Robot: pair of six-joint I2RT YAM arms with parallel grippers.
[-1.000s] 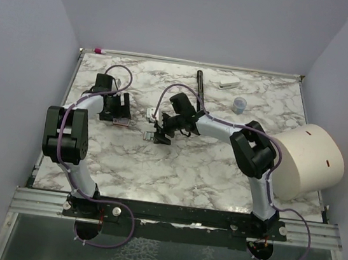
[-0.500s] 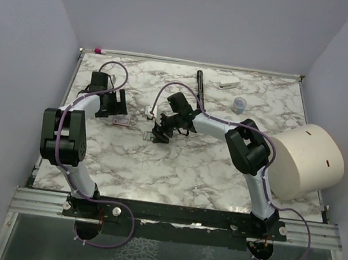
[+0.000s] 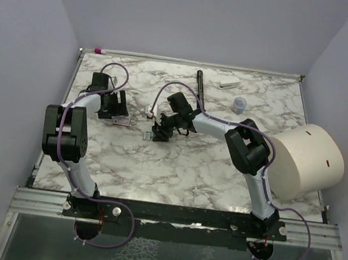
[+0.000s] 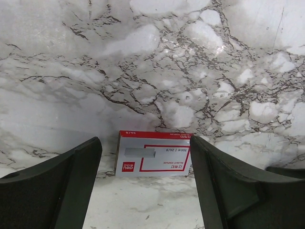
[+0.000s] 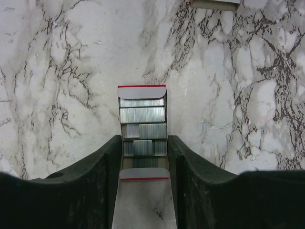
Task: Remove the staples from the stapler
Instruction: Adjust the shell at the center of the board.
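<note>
Silvery staples (image 5: 143, 121) lay in a tray (image 5: 141, 91) running lengthwise away from your right gripper (image 5: 143, 140), near end between its fingers (image 5: 112, 162). Grip could not be confirmed.

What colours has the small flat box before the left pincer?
The small flat box is white with red edges; left wrist view.

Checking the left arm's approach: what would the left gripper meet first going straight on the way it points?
The left gripper would likely meet the red-and-white box first; it lies flat on the marble table, in line between the open fingers. Depth is unclear.
</note>
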